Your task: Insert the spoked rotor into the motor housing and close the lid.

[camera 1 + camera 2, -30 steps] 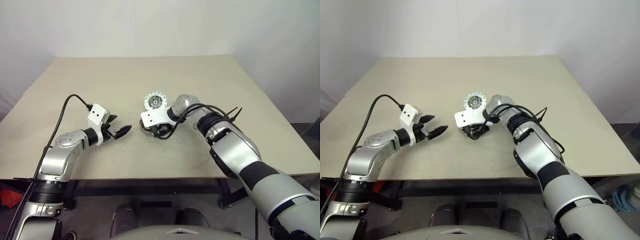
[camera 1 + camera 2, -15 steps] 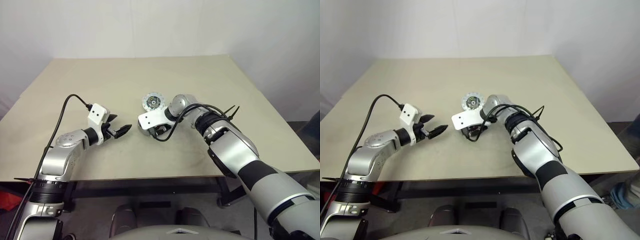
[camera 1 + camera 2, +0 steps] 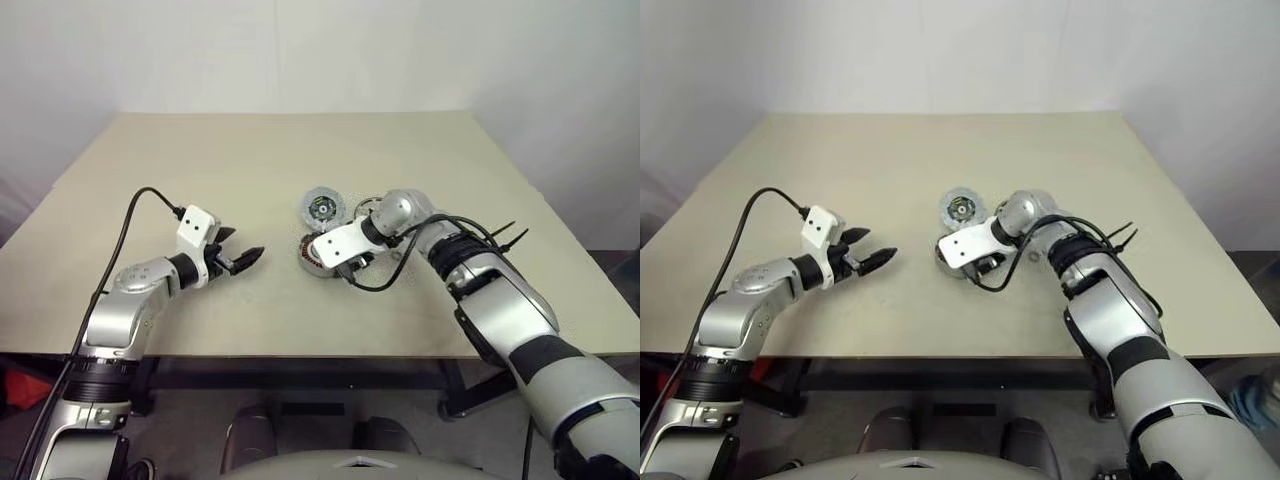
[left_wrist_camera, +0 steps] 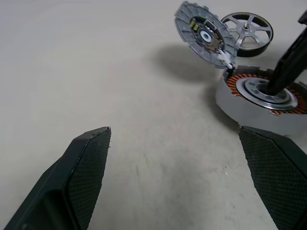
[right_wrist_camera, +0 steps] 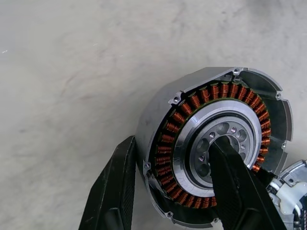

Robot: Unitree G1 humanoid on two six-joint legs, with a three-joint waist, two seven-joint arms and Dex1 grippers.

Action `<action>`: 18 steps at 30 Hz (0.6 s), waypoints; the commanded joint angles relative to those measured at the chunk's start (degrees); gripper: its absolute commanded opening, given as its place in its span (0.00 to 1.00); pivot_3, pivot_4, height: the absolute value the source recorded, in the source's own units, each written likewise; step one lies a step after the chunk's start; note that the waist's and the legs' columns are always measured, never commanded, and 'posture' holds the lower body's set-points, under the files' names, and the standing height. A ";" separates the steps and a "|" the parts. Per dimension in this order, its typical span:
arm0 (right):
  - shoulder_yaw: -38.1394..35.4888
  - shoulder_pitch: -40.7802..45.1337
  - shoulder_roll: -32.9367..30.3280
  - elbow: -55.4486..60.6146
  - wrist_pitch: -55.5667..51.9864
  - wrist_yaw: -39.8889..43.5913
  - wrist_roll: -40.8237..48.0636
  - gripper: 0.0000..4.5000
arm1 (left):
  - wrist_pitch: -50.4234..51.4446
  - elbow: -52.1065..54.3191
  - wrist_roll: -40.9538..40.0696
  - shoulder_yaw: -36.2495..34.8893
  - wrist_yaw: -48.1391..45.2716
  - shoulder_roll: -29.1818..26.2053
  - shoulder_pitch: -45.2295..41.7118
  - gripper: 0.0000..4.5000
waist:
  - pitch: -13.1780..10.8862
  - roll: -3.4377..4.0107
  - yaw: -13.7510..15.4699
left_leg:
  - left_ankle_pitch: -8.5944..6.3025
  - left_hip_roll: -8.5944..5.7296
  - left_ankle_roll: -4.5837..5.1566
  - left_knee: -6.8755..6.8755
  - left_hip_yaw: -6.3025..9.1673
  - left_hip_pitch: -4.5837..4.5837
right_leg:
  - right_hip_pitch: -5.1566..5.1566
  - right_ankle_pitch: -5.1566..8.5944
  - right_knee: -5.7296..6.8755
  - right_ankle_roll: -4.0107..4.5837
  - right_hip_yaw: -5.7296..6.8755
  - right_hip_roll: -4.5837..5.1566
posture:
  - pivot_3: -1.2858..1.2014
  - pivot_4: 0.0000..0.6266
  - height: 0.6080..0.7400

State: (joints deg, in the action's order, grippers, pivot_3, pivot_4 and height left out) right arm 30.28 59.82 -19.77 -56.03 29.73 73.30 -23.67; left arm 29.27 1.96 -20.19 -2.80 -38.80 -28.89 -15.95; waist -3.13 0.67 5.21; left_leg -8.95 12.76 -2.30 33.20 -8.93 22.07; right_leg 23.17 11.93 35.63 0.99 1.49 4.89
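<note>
The motor housing, a grey ring with copper windings round a silver centre, lies on the table near its middle. My right gripper points down on it, shut on its wall: one finger presses the outside, the other stands in the centre bore. The lid, a disc with pale rim segments, leans tilted against the housing's far edge. Just beyond it the spoked rotor lies flat. My left gripper hovers open and empty a short way left of the housing.
The beige table carries nothing else in these views. A black cable loops from my right wrist down beside the housing. Bare tabletop stretches to the left and towards the far edge.
My right wrist and forearm have swung to the right while the gripper stays at the housing. The camera shifted a little. My left arm kept still.
</note>
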 commanded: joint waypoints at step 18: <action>1.10 -8.79 -12.15 11.51 -2.89 4.20 0.30 0.56 | -1.80 -1.56 0.84 0.21 -1.71 -0.48 -3.14 1.00 | 0.02 -0.05 0.78 | 0.00 -0.24 0.01 0.05 0.03 -0.04 | -0.42 0.02 -0.10 -0.04 0.00 0.25 | 0.52 0.00 1.00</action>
State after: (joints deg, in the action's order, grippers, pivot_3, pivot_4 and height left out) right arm 30.09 51.93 -28.76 -42.90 28.64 75.66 -21.01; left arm 28.66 -0.07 -19.62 -2.23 -40.00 -28.89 -17.67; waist -3.11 0.62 5.99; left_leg -8.96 12.46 -2.28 33.25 -8.89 22.04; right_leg 22.75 11.95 35.53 0.95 1.49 5.18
